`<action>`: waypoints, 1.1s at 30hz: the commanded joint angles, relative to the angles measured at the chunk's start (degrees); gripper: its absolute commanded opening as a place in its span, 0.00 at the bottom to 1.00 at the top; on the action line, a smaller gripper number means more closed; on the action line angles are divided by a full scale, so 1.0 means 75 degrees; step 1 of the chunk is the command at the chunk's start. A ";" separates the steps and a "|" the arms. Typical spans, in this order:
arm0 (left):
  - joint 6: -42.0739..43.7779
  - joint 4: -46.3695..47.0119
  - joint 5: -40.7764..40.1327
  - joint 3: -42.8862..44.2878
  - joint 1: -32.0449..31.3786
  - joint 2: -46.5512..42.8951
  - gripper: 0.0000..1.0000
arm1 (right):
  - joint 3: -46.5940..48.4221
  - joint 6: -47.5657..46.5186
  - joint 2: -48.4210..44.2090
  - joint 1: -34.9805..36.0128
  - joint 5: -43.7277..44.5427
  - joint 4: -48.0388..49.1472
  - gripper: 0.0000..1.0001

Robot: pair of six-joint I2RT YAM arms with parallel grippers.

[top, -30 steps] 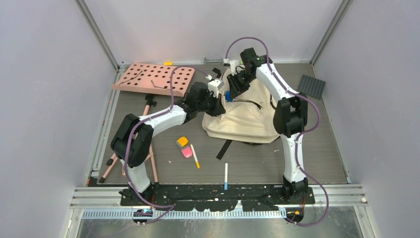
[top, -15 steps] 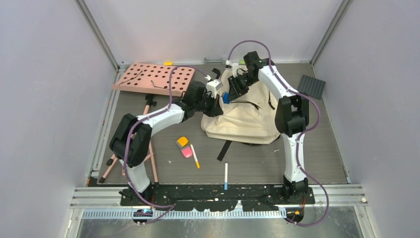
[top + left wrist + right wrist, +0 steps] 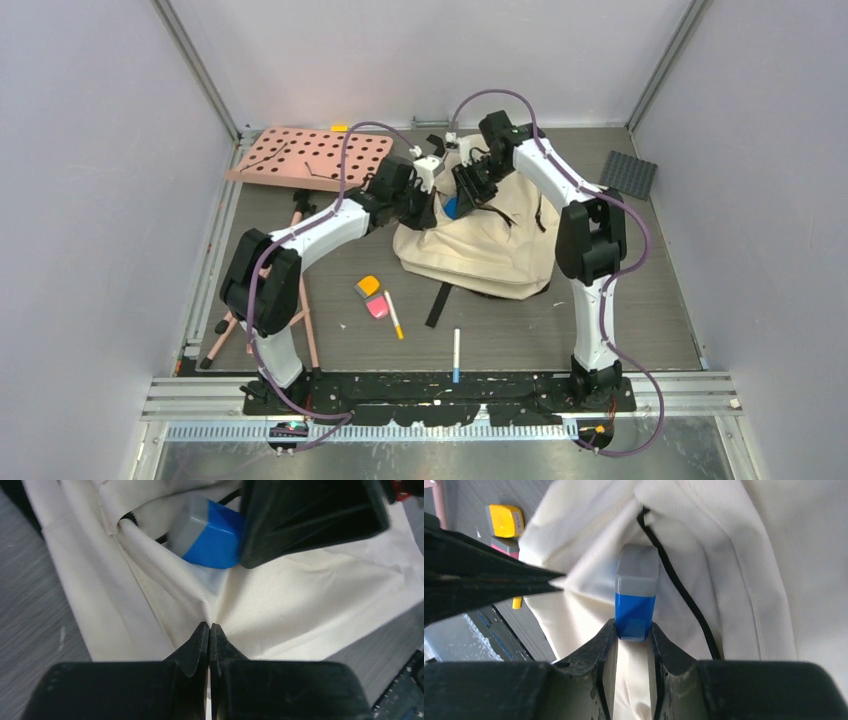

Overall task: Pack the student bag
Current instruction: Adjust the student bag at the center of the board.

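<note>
The cream student bag lies at the table's far middle. My left gripper is shut on a pinch of the bag's cream fabric at its left top edge. My right gripper is shut on a blue and grey eraser and holds it at the bag's mouth, against the cream fabric and a black cord. The eraser shows in the left wrist view just behind the pinched fold, and as a blue spot from above.
A yellow eraser, a pink eraser, a yellow marker and a blue-tipped pen lie on the table in front of the bag. A pink perforated board lies tipped over far left, its legs toward the front. A dark pad lies far right.
The left gripper has moved left and the right one toward the front, dragging the bag's top with them. The bag has shifted left and its shape has bunched. The eraser stays in the right gripper.
</note>
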 commanded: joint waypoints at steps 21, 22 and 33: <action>-0.1687 -0.1375 -0.2582 0.5198 -0.0425 0.2333 0.82 | -0.0789 0.3299 -0.2431 -0.2382 0.2566 0.2144 0.01; -0.1616 -0.1563 -0.2848 0.5499 -0.0418 0.2542 0.84 | -0.0751 0.3241 -0.2375 -0.2411 0.2566 0.2162 0.01; -0.0503 -0.2021 -0.4885 0.7529 -0.0255 0.4616 0.95 | -0.0435 0.2966 -0.1975 -0.2483 0.2322 0.1924 0.01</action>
